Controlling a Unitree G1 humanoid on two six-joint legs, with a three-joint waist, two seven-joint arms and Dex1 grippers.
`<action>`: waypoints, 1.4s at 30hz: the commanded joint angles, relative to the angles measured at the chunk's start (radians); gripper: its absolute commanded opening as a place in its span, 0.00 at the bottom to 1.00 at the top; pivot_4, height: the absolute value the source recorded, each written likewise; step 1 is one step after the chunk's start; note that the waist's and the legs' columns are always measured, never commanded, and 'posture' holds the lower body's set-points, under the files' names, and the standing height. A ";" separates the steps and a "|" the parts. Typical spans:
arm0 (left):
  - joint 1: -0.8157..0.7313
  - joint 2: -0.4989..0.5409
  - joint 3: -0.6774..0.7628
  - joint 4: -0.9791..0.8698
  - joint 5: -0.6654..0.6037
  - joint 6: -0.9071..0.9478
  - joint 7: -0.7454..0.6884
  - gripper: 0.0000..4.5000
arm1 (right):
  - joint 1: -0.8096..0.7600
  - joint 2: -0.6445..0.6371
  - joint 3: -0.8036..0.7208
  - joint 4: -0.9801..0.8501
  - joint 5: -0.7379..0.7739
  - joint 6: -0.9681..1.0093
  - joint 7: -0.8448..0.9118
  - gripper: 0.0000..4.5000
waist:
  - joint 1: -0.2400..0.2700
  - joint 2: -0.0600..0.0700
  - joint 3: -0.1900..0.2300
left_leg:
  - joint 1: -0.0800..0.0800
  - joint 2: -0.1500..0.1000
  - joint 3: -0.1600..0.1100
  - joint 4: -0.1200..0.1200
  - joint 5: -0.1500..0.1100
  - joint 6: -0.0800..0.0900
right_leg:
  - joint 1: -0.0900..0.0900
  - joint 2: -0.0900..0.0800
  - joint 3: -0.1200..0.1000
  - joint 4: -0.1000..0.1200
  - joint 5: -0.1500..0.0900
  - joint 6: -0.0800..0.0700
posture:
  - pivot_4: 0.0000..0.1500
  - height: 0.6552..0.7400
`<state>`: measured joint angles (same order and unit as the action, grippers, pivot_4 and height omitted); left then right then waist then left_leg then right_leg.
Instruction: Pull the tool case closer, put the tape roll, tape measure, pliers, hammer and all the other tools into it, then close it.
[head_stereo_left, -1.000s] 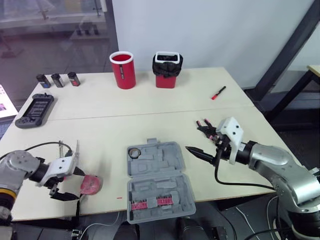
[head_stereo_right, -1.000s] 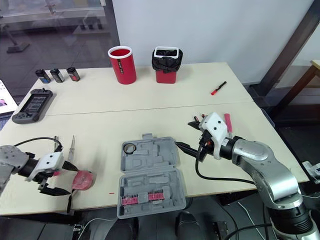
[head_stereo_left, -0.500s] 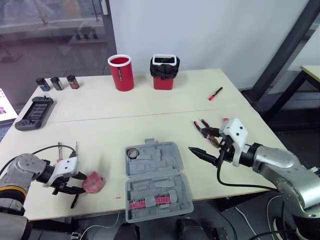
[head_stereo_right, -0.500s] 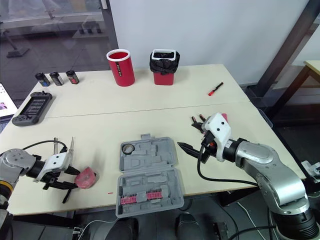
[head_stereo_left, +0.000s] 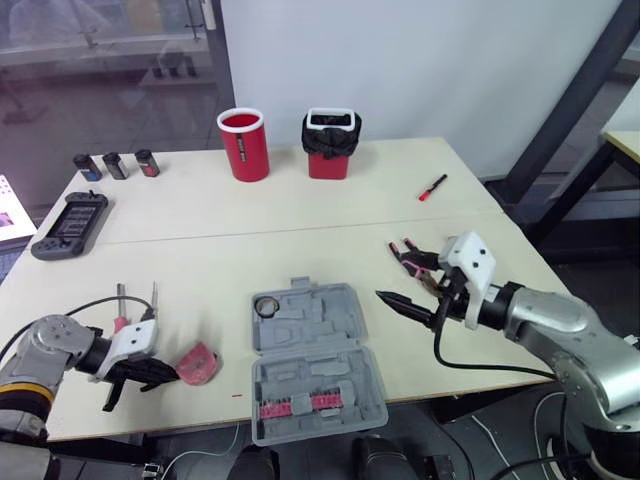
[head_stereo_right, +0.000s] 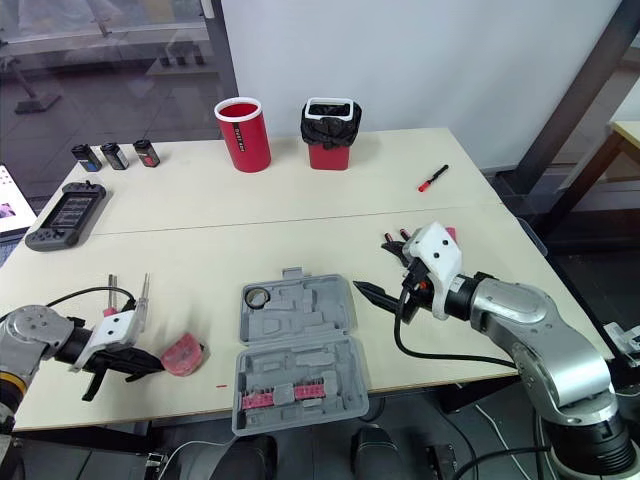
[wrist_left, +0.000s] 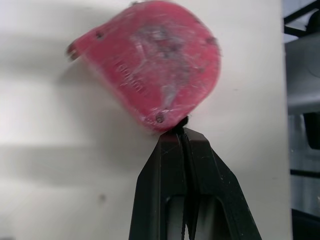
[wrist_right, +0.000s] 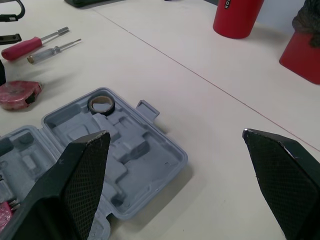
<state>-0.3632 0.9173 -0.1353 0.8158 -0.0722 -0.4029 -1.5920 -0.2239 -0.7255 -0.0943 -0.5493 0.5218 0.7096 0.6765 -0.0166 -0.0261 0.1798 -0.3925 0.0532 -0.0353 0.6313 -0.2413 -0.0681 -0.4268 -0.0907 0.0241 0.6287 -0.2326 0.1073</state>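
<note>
The pale table (head_stereo_left: 210, 255) bears the open grey tool case (head_stereo_left: 315, 365) near its front edge, the tape roll (head_stereo_left: 266, 305) sitting in the far left corner of the case's tray. The right gripper (wrist_right: 176, 132) hangs just right of the case, fingers spread wide. The left gripper (wrist_left: 181, 131) has its fingers pressed together, tips touching the red tape measure (head_stereo_right: 182, 354), which lies on the table between this gripper and the case.
</note>
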 joint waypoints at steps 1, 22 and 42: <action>0.059 0.058 -0.012 -0.105 -0.061 0.054 -0.022 0.19 | -0.017 -0.008 -0.012 -0.003 -0.005 -0.023 0.007 1.00 | -0.001 0.000 0.000 | 0.000 0.000 0.000 0.000 0.000 0.000 | 0.000 0.000 0.000 0.000 0.000 0.000 | 1.00 0.98; -0.014 0.147 0.061 -0.172 -0.082 0.202 -0.017 0.99 | -0.017 0.004 0.001 0.022 -0.021 -0.047 0.015 1.00 | 0.006 0.000 0.002 | -0.002 0.002 0.000 0.000 0.000 0.000 | -0.003 0.002 0.000 0.000 0.000 -0.001 | 1.00 0.98; -0.405 -0.067 -0.312 0.285 0.075 -0.386 -0.022 0.99 | 0.010 0.004 -0.027 -0.016 -0.025 -0.030 -0.023 1.00 | 0.005 -0.002 0.003 | -0.006 0.002 -0.001 0.001 0.000 0.001 | -0.004 0.004 0.001 -0.001 -0.001 -0.001 | 1.00 0.98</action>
<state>-0.7407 0.8438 -0.4582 1.0836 -0.0153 -0.7578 -1.6082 -0.2133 -0.7147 -0.0878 -0.5193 0.4862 0.6794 0.6631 -0.0112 -0.0284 0.1827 -0.3981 0.0557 -0.0361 0.6321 -0.2416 -0.0676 -0.4303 -0.0865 0.0248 0.6281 -0.2333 0.1063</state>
